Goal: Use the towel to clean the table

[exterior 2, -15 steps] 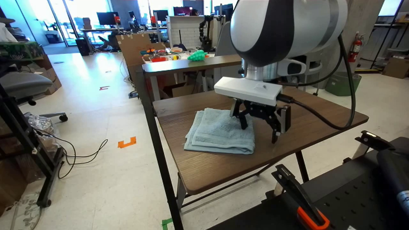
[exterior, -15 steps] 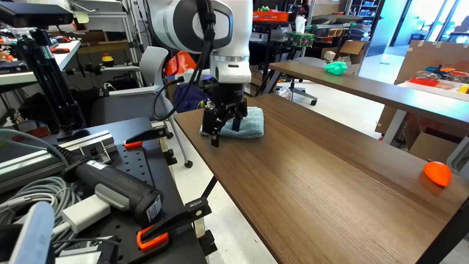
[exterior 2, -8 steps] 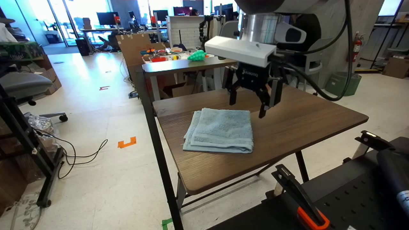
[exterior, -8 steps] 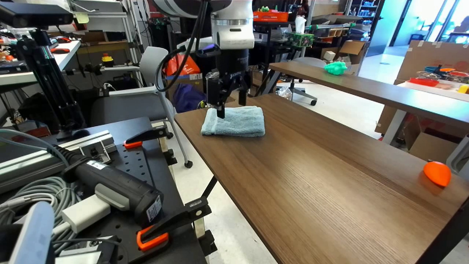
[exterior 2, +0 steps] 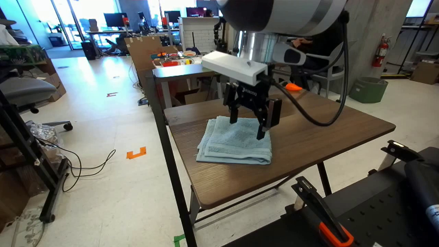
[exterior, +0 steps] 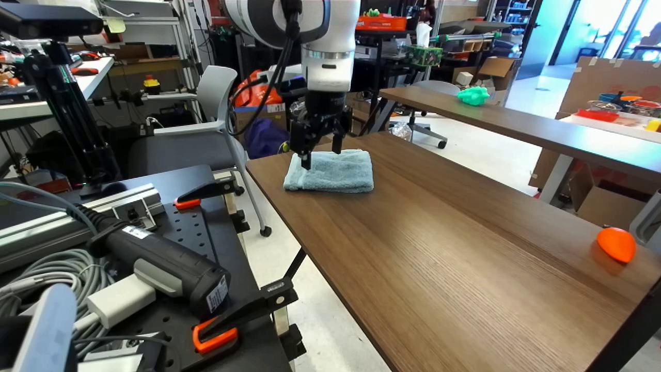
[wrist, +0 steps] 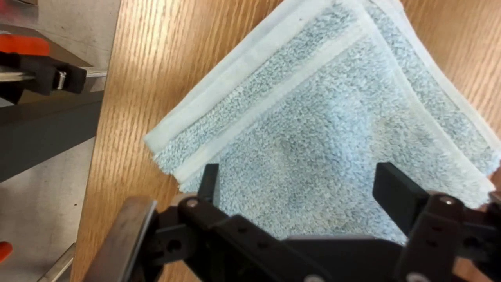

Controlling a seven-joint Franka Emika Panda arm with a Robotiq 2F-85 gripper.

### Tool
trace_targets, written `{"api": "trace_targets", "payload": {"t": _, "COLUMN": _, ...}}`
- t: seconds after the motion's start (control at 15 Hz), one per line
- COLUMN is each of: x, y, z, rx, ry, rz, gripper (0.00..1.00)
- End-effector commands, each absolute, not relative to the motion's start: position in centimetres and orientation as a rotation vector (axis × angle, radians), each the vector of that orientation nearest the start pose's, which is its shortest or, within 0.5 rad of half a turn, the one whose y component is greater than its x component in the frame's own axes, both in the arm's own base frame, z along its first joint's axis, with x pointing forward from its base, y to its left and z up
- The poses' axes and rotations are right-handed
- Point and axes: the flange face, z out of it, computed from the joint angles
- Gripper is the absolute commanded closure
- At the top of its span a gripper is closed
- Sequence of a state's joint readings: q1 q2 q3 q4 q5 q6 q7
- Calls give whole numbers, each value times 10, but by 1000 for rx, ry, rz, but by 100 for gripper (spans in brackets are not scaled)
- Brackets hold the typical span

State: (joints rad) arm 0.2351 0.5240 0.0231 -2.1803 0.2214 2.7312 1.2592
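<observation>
Light-blue folded terry-cloth towel (exterior 2: 236,145) lies on dark-brown wood-grain table (exterior: 454,258) | black two-fingered gripper (exterior 2: 247,128) poised over towel, jaws wide apart, holding nothing | presumably spread to grasp for wiping

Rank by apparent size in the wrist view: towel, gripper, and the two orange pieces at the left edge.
1. Towel
2. Gripper, though nearer the camera
3. Upper orange piece
4. Lower orange piece
Frame edge cuts both orange pieces.

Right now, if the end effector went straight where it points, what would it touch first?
Likely the folded towel: the open end effector points down at it, though depth is unclear.
</observation>
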Motion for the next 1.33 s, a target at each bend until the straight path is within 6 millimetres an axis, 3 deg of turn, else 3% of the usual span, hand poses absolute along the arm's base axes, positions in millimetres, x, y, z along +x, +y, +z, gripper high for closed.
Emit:
{"api": "trace_targets", "payload": {"t": 0.0, "x": 556, "y": 126, "z": 107, "rx": -2481, "ry": 1828, "rz": 93, "gripper": 0}}
{"api": "trace_targets", "payload": {"t": 0.13, "x": 561, "y": 115, "z": 87, "rx": -2469, "ry": 1883, "rz": 87, "gripper": 0}}
{"api": "trace_targets", "payload": {"t": 0.33, "x": 583, "y": 86, "z": 73, "rx": -2397, "ry": 1992, "rz": 41, "gripper": 0}}
{"api": "trace_targets", "payload": {"t": 0.6, "x": 628, "y": 38, "z": 74, "rx": -2202, "ry": 2172, "rz": -35, "gripper": 0}}
{"api": "trace_targets", "payload": {"t": 0.8, "x": 656, "y": 14, "z": 79, "rx": -2060, "ry": 2260, "rz": -58, "gripper": 0}}
{"api": "trace_targets", "payload": {"t": 0.93, "x": 663, "y": 9, "z": 78, "rx": -2014, "ry": 2293, "rz": -51, "gripper": 0}}
{"api": "trace_targets", "payload": {"t": 1.07, "x": 663, "y": 17, "z": 72, "rx": -2034, "ry": 2298, "rz": -19, "gripper": 0}}
{"api": "trace_targets", "payload": {"t": 1.27, "x": 637, "y": 55, "z": 59, "rx": -2186, "ry": 2225, "rz": 70, "gripper": 0}}
